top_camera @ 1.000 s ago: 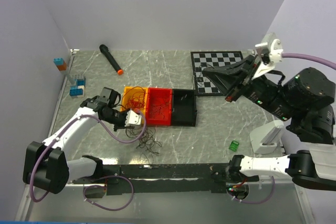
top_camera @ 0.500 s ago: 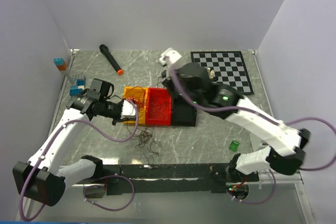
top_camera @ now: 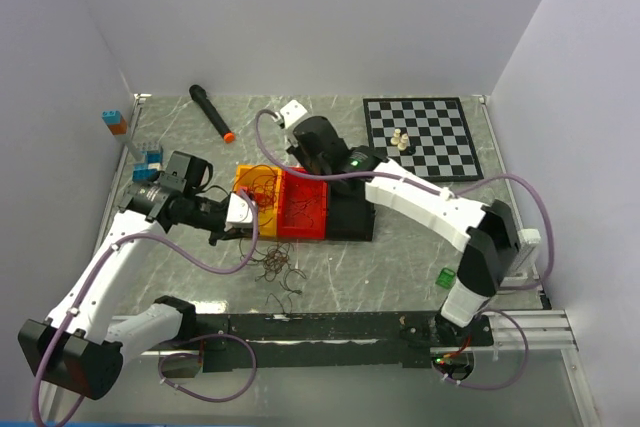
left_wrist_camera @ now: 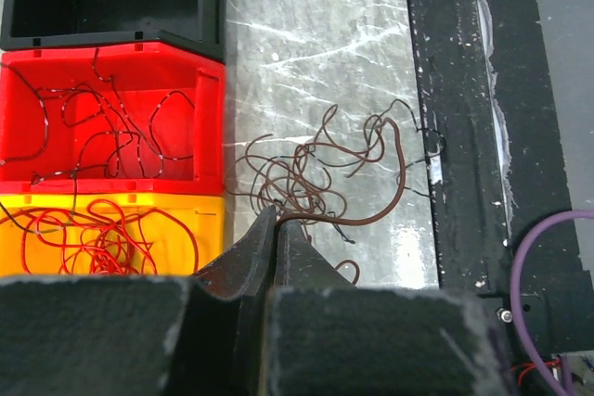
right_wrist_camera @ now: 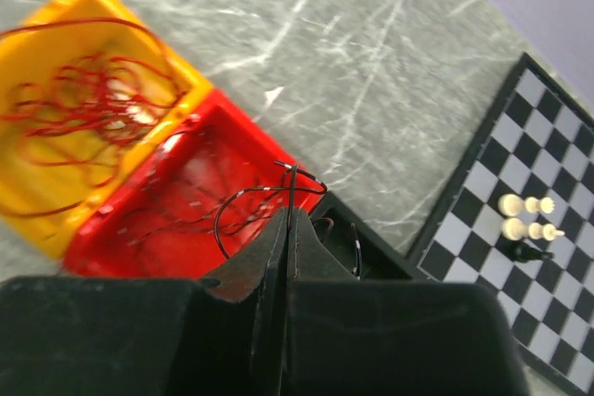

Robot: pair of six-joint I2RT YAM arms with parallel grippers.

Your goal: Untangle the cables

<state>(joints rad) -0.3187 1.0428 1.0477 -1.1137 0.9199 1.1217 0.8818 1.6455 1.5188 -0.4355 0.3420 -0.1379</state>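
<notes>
Across the table (top_camera: 420,247) three bins stand in a row: the orange bin (left_wrist_camera: 209,238) holds red cables (left_wrist_camera: 93,234), the red bin (left_wrist_camera: 209,127) holds dark cables (left_wrist_camera: 102,127), and the black bin (left_wrist_camera: 111,39) looks empty, though it is dim inside. A brown tangle (left_wrist_camera: 297,169) lies just beside them. The left gripper (left_wrist_camera: 277,220) is pinched onto one brown strand (left_wrist_camera: 397,173); it should lift slowly, letting the loops slip free. The right gripper (right_wrist_camera: 286,215) pinches a black strand (right_wrist_camera: 243,194) above the red bin.

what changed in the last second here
The right gripper swung from near the chessboard leftward to the red bin, jaws shut on a black cable. The left gripper rose a little, jaws shut on a brown cable. The red bin and chessboard stayed put.
</notes>
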